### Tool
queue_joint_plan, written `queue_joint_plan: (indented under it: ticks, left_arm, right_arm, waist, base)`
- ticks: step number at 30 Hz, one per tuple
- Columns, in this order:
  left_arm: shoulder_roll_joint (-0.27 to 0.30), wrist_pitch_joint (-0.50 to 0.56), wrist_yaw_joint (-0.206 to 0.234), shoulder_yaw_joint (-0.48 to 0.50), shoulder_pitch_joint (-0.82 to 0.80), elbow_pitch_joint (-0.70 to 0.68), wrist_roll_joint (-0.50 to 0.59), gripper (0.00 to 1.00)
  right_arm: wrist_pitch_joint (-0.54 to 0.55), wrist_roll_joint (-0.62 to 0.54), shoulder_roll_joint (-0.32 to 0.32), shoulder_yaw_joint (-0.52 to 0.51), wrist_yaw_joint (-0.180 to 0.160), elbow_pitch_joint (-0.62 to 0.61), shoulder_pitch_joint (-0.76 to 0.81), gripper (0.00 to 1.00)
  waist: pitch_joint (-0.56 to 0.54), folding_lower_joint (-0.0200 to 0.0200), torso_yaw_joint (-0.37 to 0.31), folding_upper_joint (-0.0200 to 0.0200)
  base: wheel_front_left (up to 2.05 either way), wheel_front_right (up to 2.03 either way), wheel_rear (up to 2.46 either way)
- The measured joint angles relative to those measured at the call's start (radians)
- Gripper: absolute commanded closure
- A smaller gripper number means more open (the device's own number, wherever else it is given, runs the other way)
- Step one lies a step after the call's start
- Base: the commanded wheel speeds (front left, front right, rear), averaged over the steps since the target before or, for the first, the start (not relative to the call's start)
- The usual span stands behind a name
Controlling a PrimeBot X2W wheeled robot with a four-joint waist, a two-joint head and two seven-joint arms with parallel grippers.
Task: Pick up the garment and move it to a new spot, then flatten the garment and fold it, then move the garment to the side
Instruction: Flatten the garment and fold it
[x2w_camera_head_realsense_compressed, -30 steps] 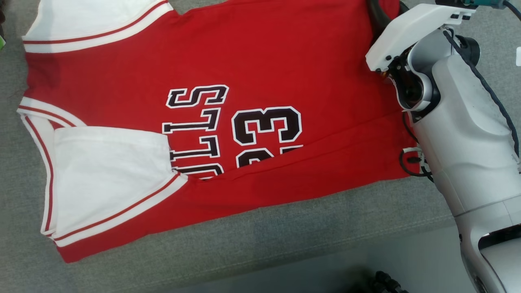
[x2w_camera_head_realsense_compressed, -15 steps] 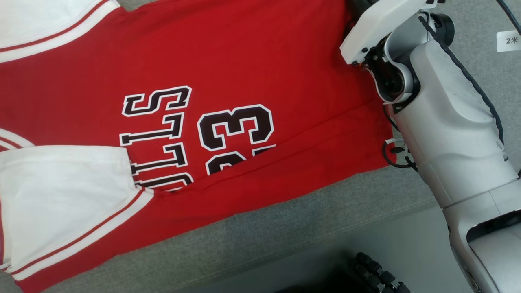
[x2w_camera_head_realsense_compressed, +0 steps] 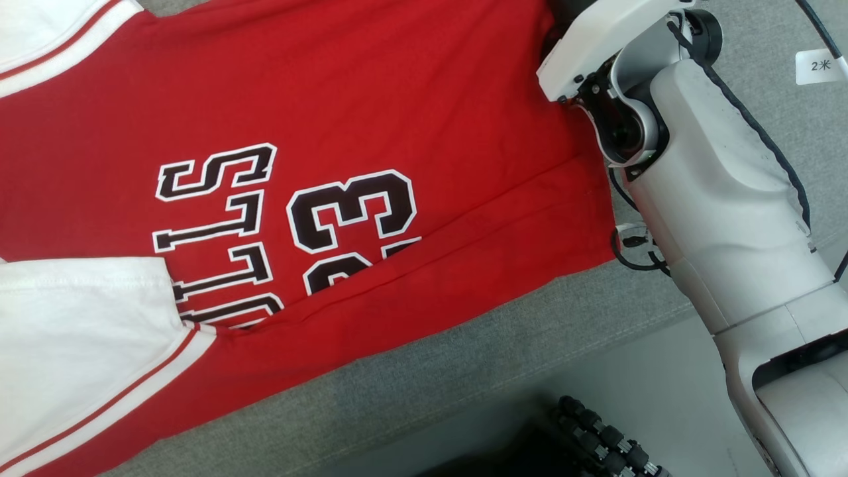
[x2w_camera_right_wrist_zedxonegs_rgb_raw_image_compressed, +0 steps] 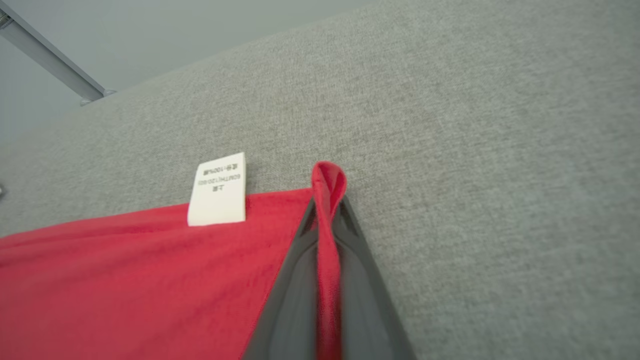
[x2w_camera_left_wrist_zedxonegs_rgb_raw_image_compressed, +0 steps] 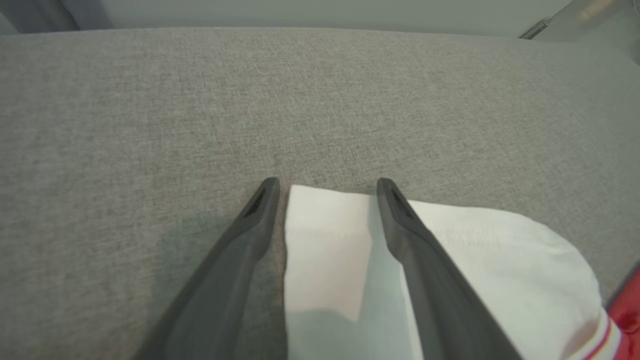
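Observation:
The garment is a red jersey with white sleeves and black lettering, lying flat on the grey cushion. My right gripper is shut on the garment's red hem corner, and a pinched fold sticks up between its fingertips. In the head view my right arm reaches over the garment's right edge, with its fingers hidden. My left gripper is open, its two fingers straddling the corner of a white sleeve that lies on the cushion.
A white care label sticks out of the hem beside my right gripper. The grey cushion ends at a front edge, with pale floor and a black ribbed part below. A small white tag lies at the far right.
The head camera has moved, so the whole picture has slid left. My right gripper has shut on the hem corner. The garment lies as before.

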Motion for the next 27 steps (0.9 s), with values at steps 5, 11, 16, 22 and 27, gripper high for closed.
queue_joint_plan:
  ticks: [5, 11, 16, 22, 27]
  left_arm:
    - [0.0, 0.01, 0.0, -0.034, -0.005, 0.004, -0.019, 0.91]
    - [-0.003, 0.01, 0.0, -0.073, -0.005, 0.014, -0.044, 1.0]
    - [-0.015, -0.02, 0.0, -0.098, -0.005, 0.0, -0.053, 1.0]
    - [-0.048, -0.062, 0.0, -0.151, 0.001, -0.053, -0.083, 1.0]
    - [-0.059, -0.112, 0.0, -0.194, 0.038, -0.109, -0.123, 1.0]
  right_arm:
    - [-0.023, 0.014, 0.0, 0.014, 0.0, 0.02, -0.001, 1.0]
    - [-0.041, 0.017, -0.001, 0.021, 0.003, 0.06, -0.002, 1.0]
    - [-0.054, 0.018, -0.006, 0.022, 0.003, 0.093, -0.001, 1.0]
    - [-0.08, 0.019, -0.01, 0.021, 0.009, 0.144, 0.001, 1.0]
    - [-0.112, 0.021, -0.011, 0.013, 0.02, 0.178, 0.018, 1.0]
  waist:
    - [-0.006, 0.0, 0.002, 0.0]
    - [-0.03, -0.0001, 0.013, 0.0]
    - [-0.051, 0.0, 0.03, 0.0]
    - [-0.085, -0.0001, 0.057, 0.0]
    - [-0.121, -0.0001, 0.082, 0.0]
  base:
    - [0.0, 0.0, 0.0]
    - [0.0, 0.0, 0.0]
    - [0.0, 0.0, 0.0]
    - [0.0, 0.0, 0.0]
    - [0.0, 0.0, 0.0]
